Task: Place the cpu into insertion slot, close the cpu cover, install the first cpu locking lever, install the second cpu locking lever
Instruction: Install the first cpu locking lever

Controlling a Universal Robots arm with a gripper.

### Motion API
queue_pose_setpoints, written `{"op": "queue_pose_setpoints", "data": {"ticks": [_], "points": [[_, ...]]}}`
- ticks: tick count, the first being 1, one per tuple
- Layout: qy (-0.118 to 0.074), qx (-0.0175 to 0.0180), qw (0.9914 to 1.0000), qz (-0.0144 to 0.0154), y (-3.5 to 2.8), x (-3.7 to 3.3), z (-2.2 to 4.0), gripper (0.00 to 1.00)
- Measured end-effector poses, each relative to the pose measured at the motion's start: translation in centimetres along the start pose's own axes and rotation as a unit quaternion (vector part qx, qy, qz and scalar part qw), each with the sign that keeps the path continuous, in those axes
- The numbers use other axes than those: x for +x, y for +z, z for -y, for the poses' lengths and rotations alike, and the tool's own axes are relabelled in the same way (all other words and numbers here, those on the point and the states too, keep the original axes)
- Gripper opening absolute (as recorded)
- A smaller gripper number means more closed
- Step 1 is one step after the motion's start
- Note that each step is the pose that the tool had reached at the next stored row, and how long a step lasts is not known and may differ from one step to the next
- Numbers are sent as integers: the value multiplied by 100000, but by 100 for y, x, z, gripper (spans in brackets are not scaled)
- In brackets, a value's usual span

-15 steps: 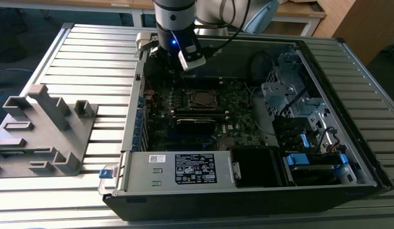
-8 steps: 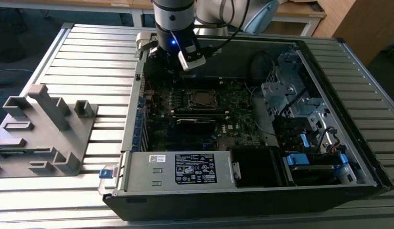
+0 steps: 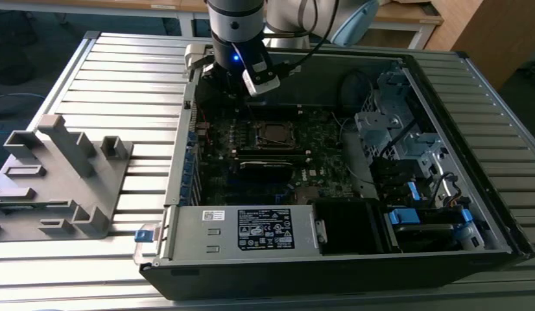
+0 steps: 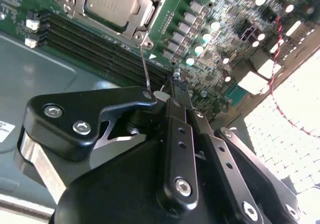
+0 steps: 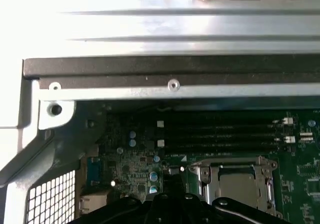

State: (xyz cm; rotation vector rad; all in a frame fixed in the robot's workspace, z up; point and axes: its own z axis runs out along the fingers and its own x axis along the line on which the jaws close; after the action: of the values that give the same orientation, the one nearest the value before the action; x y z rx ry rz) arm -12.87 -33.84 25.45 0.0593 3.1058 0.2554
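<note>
As its tips press together, the gripper (image 4: 159, 98) touches the raised locking lever's (image 4: 145, 66) end.

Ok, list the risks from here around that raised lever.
The thin locking lever stands raised beside the gripper; it could slip off and spring back. The cpu cover lies over the cpu, so a sideways push may lift or shift it. Memory slots sit close by, easy to scrape.

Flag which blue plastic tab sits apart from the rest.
The blue plastic tab at the exterior view's left, beside the silver power supply; the rest cluster at the view's right.
</note>
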Motion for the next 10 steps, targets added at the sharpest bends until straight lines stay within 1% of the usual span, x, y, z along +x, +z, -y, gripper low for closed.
{"op": "queue_pose_setpoints", "data": {"ticks": [5, 6, 8, 9, 10], "points": [[1, -37, 100000, -2, 4, 9, 1, 10], [5, -124, 100000, -9, 5, 15, 2, 10], [1, -410, 99999, -11, 8, 22, 2, 10], [9, -613, 99998, -19, 9, 23, 2, 10], [23, -939, 99996, -30, 9, 23, 2, 10]]}}
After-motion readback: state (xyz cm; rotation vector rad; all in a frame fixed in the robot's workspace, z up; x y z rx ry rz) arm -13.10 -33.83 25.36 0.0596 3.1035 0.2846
